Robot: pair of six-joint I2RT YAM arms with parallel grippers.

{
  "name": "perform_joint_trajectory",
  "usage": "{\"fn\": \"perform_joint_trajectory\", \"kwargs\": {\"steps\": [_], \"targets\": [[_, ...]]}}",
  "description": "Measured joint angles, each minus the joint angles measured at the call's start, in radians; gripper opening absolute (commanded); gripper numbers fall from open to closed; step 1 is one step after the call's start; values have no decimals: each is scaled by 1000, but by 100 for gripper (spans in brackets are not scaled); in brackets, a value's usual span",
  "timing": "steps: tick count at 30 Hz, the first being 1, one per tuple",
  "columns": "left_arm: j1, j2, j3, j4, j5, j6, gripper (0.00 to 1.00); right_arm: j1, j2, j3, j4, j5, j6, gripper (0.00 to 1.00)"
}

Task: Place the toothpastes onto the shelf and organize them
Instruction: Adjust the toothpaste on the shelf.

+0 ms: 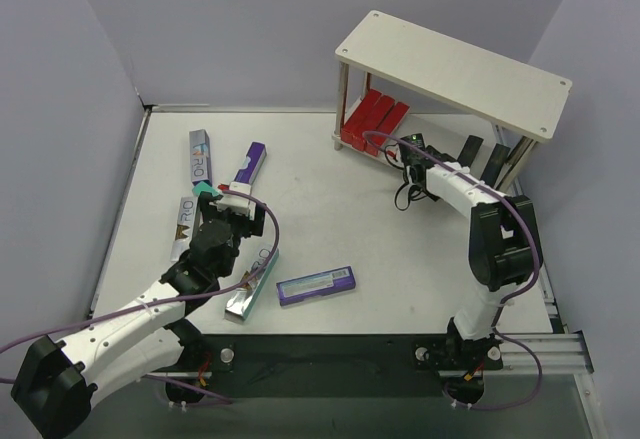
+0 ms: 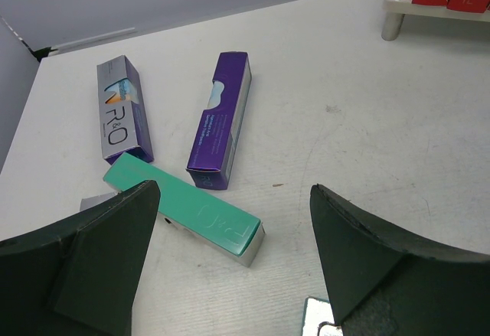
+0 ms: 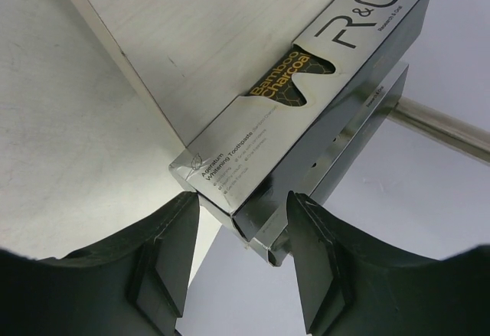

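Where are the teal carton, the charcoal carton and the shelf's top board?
teal carton [image 2: 200, 215]: left wrist view, on its teal upper face.
charcoal carton [image 3: 302, 83]: right wrist view, on its printed silver face.
shelf top board [image 1: 455, 69]: top external view, on the middle of the board.

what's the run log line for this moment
left fingers: open above teal carton | right fingers: flanking black carton end at shelf, grip unclear | red cartons on lower tier
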Motion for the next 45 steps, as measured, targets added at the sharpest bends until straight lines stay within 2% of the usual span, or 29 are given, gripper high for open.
{"fn": "perform_joint_trajectory", "kwargs": {"steps": [6,15,20,29,31,39,45], "targets": [[0,0,2,-1,0,0,91,23,0,2,-1,16,5,57],[0,2,4,-4,4,0,91,93,0,135,37,9,0,53],[0,2,4,-6,4,0,91,72,54,171,115,11,-19,48],[0,5,4,-7,5,0,91,36,207,188,184,10,-50,44],[0,5,4,-7,4,0,91,23,217,189,193,10,-51,41],[0,6,4,-8,4,0,91,-51,222,188,212,9,-50,40],[0,6,4,-8,4,0,91,-85,222,163,224,9,-50,34]]}}
